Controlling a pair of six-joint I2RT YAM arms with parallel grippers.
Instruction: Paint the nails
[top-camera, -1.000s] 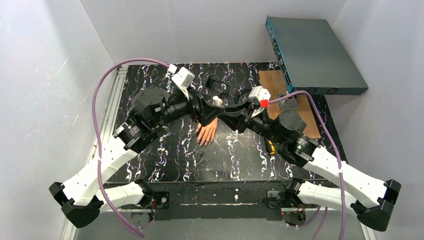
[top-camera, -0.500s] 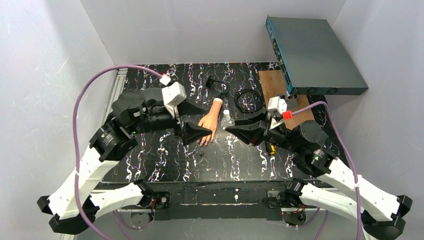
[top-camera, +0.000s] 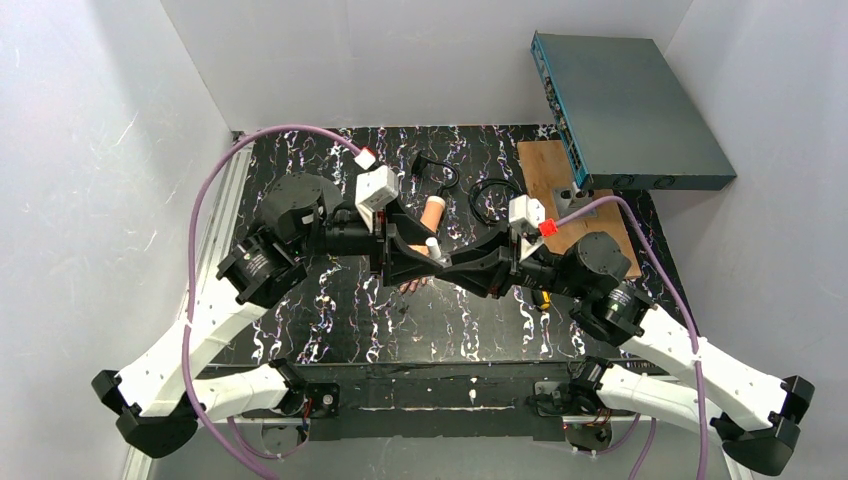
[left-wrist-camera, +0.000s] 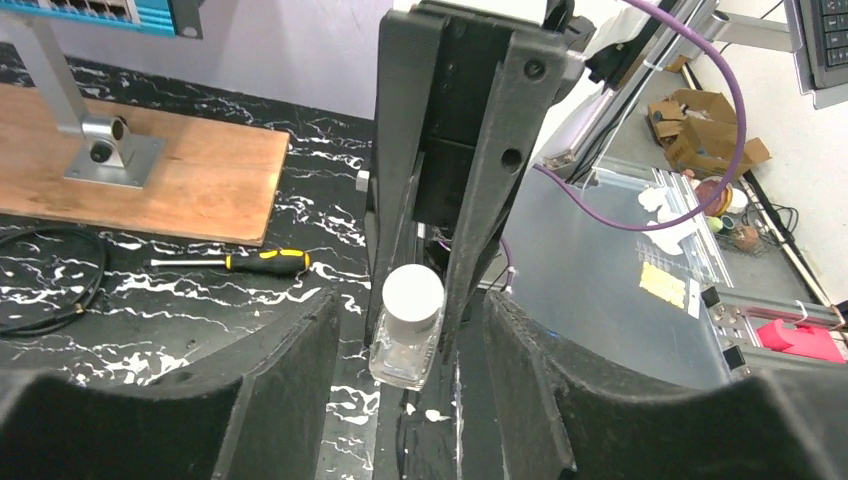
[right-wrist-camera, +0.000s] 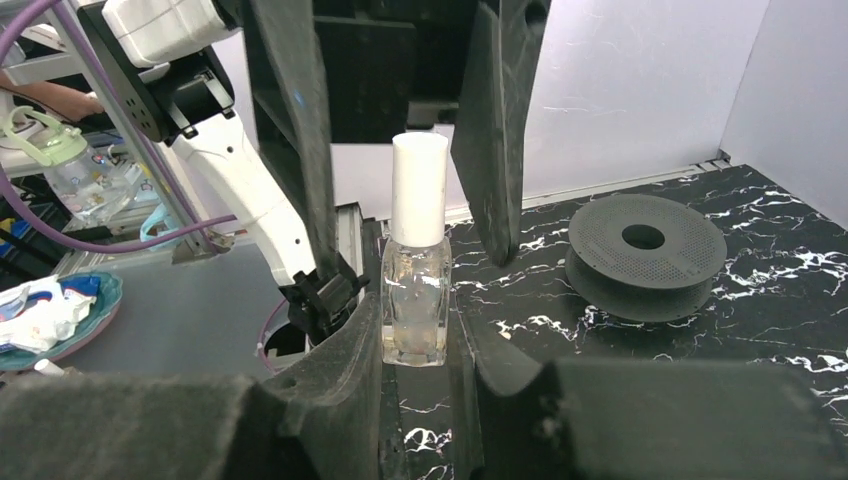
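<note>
A clear glass polish bottle (right-wrist-camera: 415, 300) with a white cap (right-wrist-camera: 418, 185) stands upright in my right gripper (right-wrist-camera: 413, 335), which is shut on its glass body. My left gripper (left-wrist-camera: 408, 320) faces it from the opposite side. Its fingers (right-wrist-camera: 300, 130) stand on either side of the cap (left-wrist-camera: 413, 297) with gaps, so it is open. From above, both grippers meet over the flesh-coloured mannequin hand (top-camera: 431, 213). Only its forearm and a few fingertips (top-camera: 409, 287) show. The nails are too small and too covered to make out.
A blue-grey metal box (top-camera: 625, 110) sits on a stand over a wooden board (top-camera: 545, 165) at the back right. A yellow-handled screwdriver (left-wrist-camera: 235, 262) lies in front of the board. Black cables (top-camera: 490, 200) coil behind the hand. White walls enclose the table.
My left gripper has swung back in from the left to straddle the bottle cap, its jaws narrower. My right gripper carried the bottle left, over the mannequin hand.
</note>
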